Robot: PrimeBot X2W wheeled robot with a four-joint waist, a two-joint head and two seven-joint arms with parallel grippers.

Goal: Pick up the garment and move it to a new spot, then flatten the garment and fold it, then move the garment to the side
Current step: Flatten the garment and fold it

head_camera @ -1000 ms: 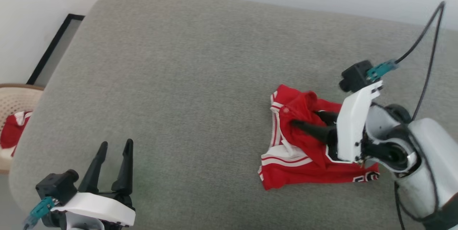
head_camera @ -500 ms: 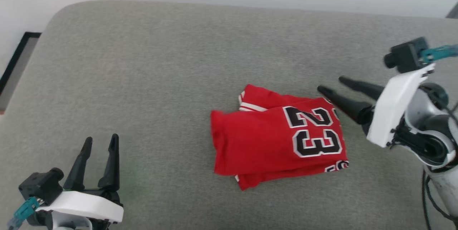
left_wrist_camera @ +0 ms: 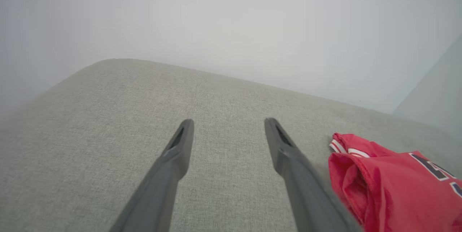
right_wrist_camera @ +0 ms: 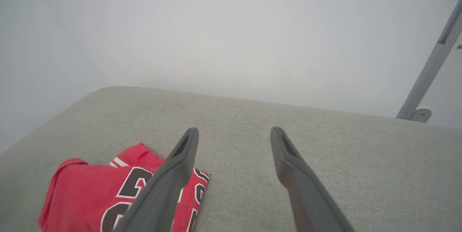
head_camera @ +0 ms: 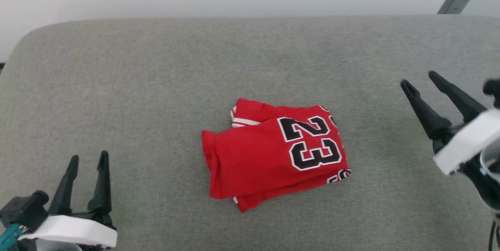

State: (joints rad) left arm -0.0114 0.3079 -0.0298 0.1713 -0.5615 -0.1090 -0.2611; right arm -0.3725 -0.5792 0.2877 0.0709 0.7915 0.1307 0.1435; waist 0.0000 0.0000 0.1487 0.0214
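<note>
Right gripper (head_camera: 418, 79) drawn back from the jersey (head_camera: 265, 161) since half a second earlier, when its fingertips reached the cloth's right edge; it is now well apart from the cloth, fingers spread and empty. Jersey: a folded red bundle lying near the middle of the grey upholstered cushion (head_camera: 156, 87), black white-outlined number 23 (head_camera: 312, 143) facing up, red-and-white striped trim showing at its far left corner. Left gripper (head_camera: 89, 155): near left, fingers parted, holding nothing, well apart from the jersey.
</note>
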